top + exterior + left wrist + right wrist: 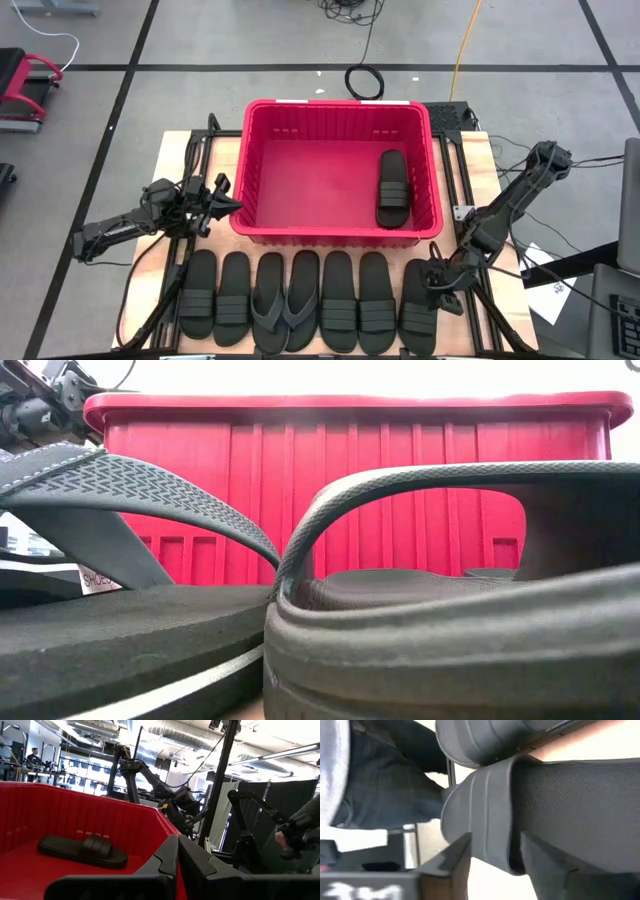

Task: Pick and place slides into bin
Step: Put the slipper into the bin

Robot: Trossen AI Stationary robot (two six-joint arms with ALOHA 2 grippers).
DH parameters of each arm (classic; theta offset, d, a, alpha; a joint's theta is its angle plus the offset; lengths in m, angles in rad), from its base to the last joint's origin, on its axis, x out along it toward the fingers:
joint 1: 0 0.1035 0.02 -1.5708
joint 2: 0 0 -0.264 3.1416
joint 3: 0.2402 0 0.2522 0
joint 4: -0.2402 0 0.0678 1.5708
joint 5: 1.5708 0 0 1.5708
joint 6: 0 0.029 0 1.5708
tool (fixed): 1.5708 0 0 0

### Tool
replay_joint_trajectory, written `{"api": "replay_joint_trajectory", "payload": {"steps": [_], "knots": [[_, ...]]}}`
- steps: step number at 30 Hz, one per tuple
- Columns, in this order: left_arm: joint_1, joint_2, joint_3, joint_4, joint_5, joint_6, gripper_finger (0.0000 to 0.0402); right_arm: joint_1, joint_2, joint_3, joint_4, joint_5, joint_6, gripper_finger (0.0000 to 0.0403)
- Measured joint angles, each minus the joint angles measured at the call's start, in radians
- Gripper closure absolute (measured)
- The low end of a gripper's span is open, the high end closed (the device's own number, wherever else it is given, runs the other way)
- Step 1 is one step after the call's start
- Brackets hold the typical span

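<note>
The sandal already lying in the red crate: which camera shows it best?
The high view: the slide lies whole, strap across, by the right wall of the bin. The left wrist view shows its side profile. The low and right wrist views miss it.

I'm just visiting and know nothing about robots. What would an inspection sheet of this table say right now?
Surface: wooden table, mostly covered.
Job's things: red bin holds one slide; seven sandals in a row in front of it.
Clutter: nothing seen.
Grippers: left gripper shut at the bin's left wall; right gripper open above the rightmost slide.
Cables: coil and leads on the floor.
Surroundings: grey tiled floor.
</note>
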Motion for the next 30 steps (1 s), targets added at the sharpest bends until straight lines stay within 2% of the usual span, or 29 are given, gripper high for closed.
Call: {"api": "replay_joint_trajectory", "payload": {"steps": [4,7,12,20,25,27,30], "knots": [[0.000,0.000,0.000,0.000,0.001,-0.001,0.0382,-0.001,0.000,-0.062,0.054,0.001,0.034,0.0167],[0.000,0.000,0.000,0.000,0.001,-0.002,0.0382,-0.001,0.000,-0.104,0.111,-0.032,0.054,0.0144],[0.000,0.000,0.000,0.000,0.001,-0.003,0.0382,0.001,0.015,-0.165,0.265,-0.075,0.105,0.0140],[0.000,0.000,0.000,0.000,0.002,-0.016,0.0382,0.001,0.105,-0.173,0.377,-0.049,0.097,0.0158],[0.000,0.000,0.000,0.000,0.002,-0.016,0.0382,0.001,0.166,-0.173,0.466,-0.053,0.092,0.0193],[0.000,0.000,0.000,0.000,0.002,-0.016,0.0382,0.001,0.180,-0.173,0.545,-0.052,0.073,0.0234],[0.000,0.000,0.000,-0.001,0.002,-0.016,0.0382,0.001,0.184,-0.173,0.634,-0.053,0.064,0.0324]]}}
